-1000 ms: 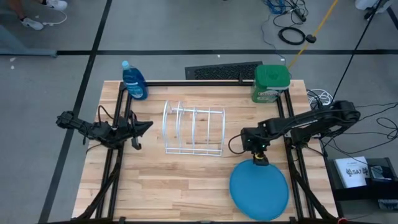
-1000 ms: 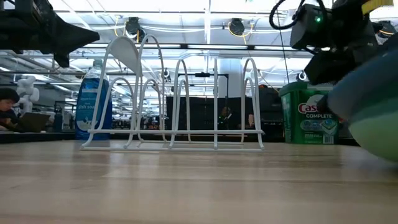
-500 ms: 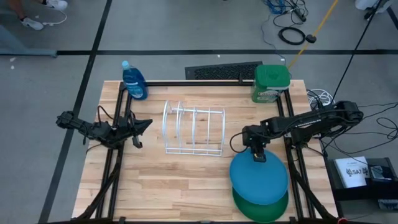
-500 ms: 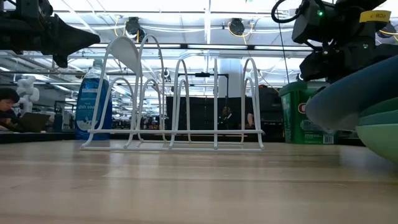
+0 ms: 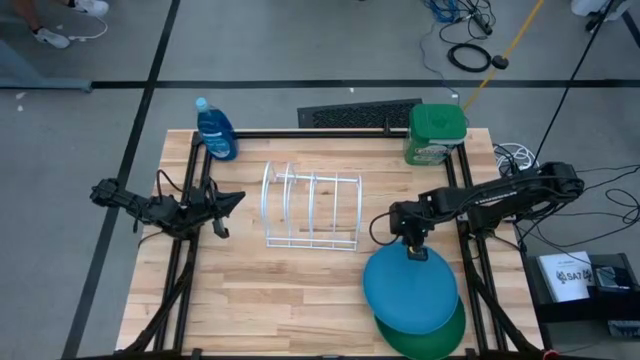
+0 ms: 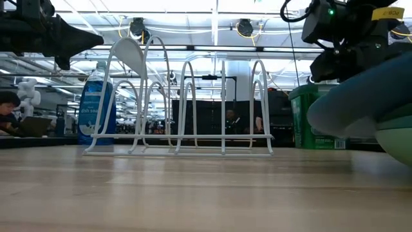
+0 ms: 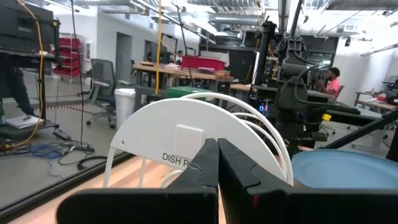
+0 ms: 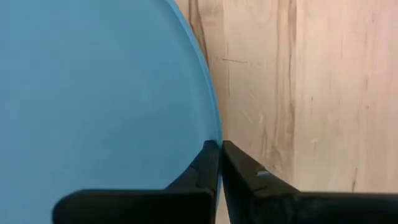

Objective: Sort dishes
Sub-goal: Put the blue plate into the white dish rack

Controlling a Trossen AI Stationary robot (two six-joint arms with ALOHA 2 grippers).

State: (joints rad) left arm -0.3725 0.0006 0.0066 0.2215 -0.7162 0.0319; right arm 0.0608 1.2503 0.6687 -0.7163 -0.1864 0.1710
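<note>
Wooden tabletop (image 5: pixel 300 290) is carrying the stack near my right arm, where I am seeing the right gripper (image 5: pixel 415 250), jaws clenched on the blue plate (image 5: pixel 410 290), dragging it further off the dark green plate (image 5: pixel 440 338) toward the wire rack (image 5: pixel 310 208), while the left gripper (image 5: pixel 232 203), jaws pressed together, is waiting beside the rack.

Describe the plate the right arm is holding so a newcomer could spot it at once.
Start at the white wire rack mid-table and go toward the right front corner, where plates are stacked. The blue plate lies on top, its rim pinched by the right pincer; the dark green plate peeks out beneath.
</note>
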